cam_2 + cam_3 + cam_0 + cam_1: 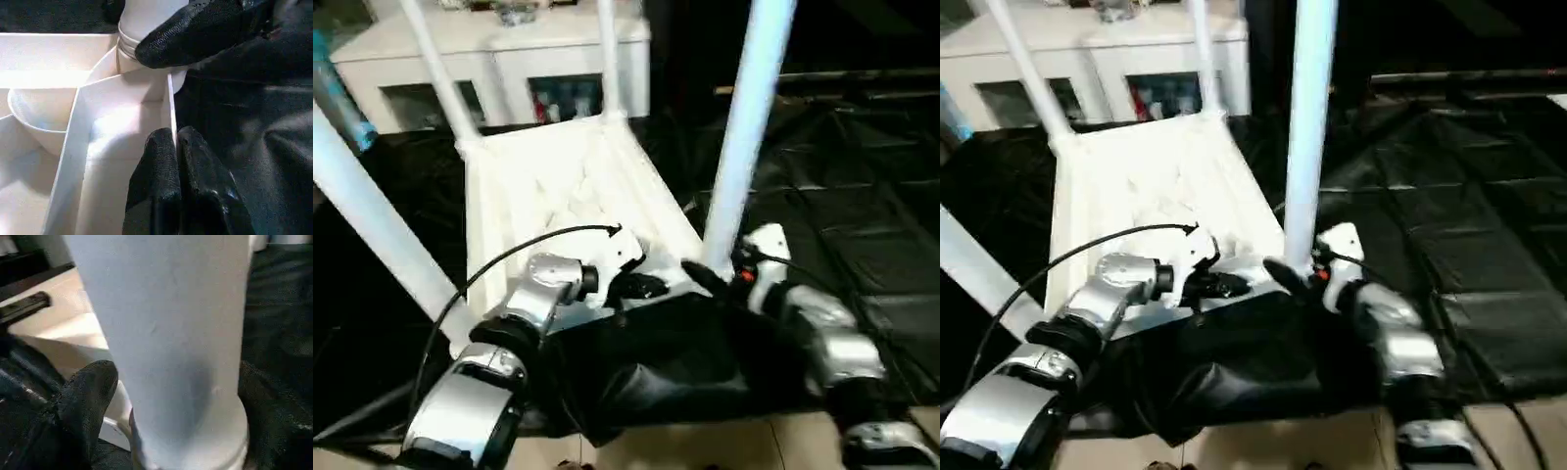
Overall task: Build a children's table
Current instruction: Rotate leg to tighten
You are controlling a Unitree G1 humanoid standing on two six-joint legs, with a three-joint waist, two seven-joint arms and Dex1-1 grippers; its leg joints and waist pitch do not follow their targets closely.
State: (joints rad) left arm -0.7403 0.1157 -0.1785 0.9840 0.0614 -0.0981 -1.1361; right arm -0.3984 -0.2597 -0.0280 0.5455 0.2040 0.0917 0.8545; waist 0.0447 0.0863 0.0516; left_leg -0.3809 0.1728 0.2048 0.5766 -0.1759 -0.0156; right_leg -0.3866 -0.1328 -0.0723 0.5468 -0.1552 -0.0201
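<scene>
The children's table lies upside down on the black work table, legs up. The near-right leg stands upright in its corner socket, between the spread fingers of the right gripper; contact unclear. The left gripper, pinched shut, rests against the rim beside it.

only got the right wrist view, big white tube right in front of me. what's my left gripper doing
Observer: The left gripper is shut on the rim wall of the children's table, which lies upside down.
Operator: how many legs are in
Observer: Four legs stand up from the corner sockets; yours is the near right leg.
Operator: what's it all sitting on
Observer: A work table under a black cover, with a white cabinet behind it.
</scene>
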